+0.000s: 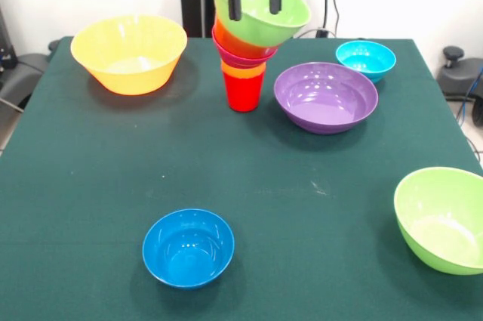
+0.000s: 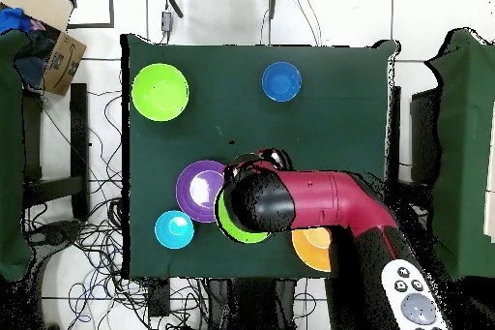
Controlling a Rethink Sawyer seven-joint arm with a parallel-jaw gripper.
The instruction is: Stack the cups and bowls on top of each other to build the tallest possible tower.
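The tower [image 1: 244, 72] stands at the far middle of the table: a red cup [image 1: 244, 93] as base, then an orange cup [image 1: 243, 70], a pink bowl [image 1: 240, 57], an orange bowl [image 1: 232, 40] and a lime green bowl [image 1: 264, 23] tilted on top. My gripper [image 1: 255, 5] hangs in front of the top green bowl, its two black fingers [image 1: 235, 0] apart outside the bowl's mouth, open. In the overhead view my arm [image 2: 309, 200] hides the tower except an edge of the green bowl [image 2: 235, 231].
Loose bowls lie on the green table [image 1: 90, 185]: a yellow-orange one [image 1: 129, 53], a purple one [image 1: 325, 97], a light blue one [image 1: 366, 59], a second lime green one [image 1: 441, 219] and a dark blue one [image 1: 188, 248]. A cardboard box [image 2: 48, 36] stands off the table.
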